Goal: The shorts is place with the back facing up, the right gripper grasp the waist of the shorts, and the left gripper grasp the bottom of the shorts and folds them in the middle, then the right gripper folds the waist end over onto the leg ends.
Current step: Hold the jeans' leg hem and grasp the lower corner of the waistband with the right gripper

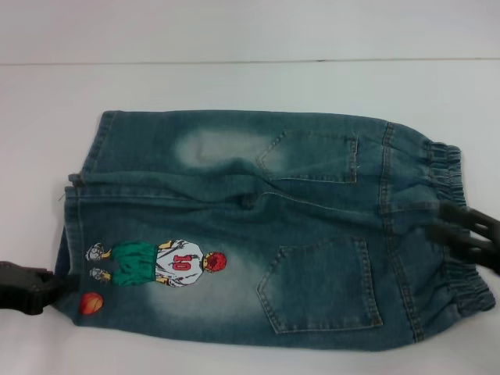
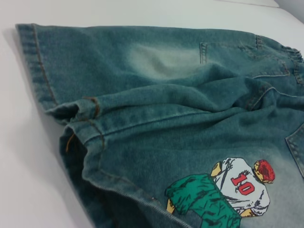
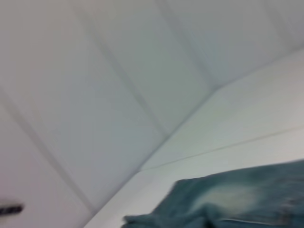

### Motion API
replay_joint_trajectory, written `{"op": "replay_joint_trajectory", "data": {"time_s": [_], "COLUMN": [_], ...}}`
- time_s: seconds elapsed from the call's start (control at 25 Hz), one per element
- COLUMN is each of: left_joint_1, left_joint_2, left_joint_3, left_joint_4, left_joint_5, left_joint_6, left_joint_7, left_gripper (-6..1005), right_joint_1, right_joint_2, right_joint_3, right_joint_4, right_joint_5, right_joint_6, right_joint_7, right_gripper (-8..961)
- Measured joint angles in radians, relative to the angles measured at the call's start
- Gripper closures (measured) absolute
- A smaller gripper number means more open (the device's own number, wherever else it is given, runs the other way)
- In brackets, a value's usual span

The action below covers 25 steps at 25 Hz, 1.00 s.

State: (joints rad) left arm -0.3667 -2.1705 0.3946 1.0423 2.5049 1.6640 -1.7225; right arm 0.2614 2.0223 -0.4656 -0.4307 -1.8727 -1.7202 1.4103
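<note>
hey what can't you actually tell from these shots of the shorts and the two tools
- Left tool: head view, cut off by the edge at the leg hem; grip unclear.
- Right tool: head view, over the waist; dark and blurred, grip unclear.
- Shorts: right wrist view, blurred, mostly out of frame.

Soft, even, bright light with faint shadows; the right wrist view is motion-blurred, the other views slightly soft.

The number "10" is printed in red on the white jersey of the embroidered cartoon player (image 1: 160, 263) on the shorts (image 1: 312, 219). The same "10" is read on the figure in the left wrist view. No other lettering is seen.
</note>
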Motion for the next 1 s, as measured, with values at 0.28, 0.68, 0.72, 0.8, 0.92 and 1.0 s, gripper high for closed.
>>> {"op": "replay_joint_trajectory", "data": {"time_s": [0.28, 0.68, 0.72, 0.8, 0.92, 1.0], "left_joint_1": [-0.015, -0.031, -0.031, -0.031, -0.035, -0.037], "left_joint_2": [0.0, 0.0, 0.0, 0.0, 0.0, 0.0], "left_joint_3": [0.012, 0.029, 0.029, 0.029, 0.029, 0.029], "left_joint_4": [-0.006, -0.028, -0.03, -0.031, -0.033, -0.034], "left_joint_5": [-0.001, -0.002, -0.002, -0.002, -0.002, -0.001], "left_joint_6": [-0.003, -0.011, -0.011, -0.011, -0.011, -0.012], "left_joint_7": [0.0, -0.003, -0.003, -0.003, -0.003, -0.003], "left_gripper": [953, 952, 952, 952, 952, 951], "right_joint_1": [-0.12, -0.147, -0.148, -0.148, -0.145, -0.136], "right_joint_2": [-0.037, -0.037, -0.037, -0.036, -0.035, -0.036], "right_joint_3": [0.07, 0.121, 0.123, 0.127, 0.127, 0.125], "right_joint_4": [-0.008, -0.006, -0.006, -0.006, -0.006, -0.006], "right_joint_5": [-0.008, -0.112, -0.119, -0.13, -0.139, -0.158], "right_joint_6": [0.009, 0.07, 0.074, 0.083, 0.099, 0.102], "right_joint_7": [0.074, 0.085, 0.085, 0.086, 0.097, 0.119], "right_gripper": [7, 7, 7, 7, 7, 7]}}
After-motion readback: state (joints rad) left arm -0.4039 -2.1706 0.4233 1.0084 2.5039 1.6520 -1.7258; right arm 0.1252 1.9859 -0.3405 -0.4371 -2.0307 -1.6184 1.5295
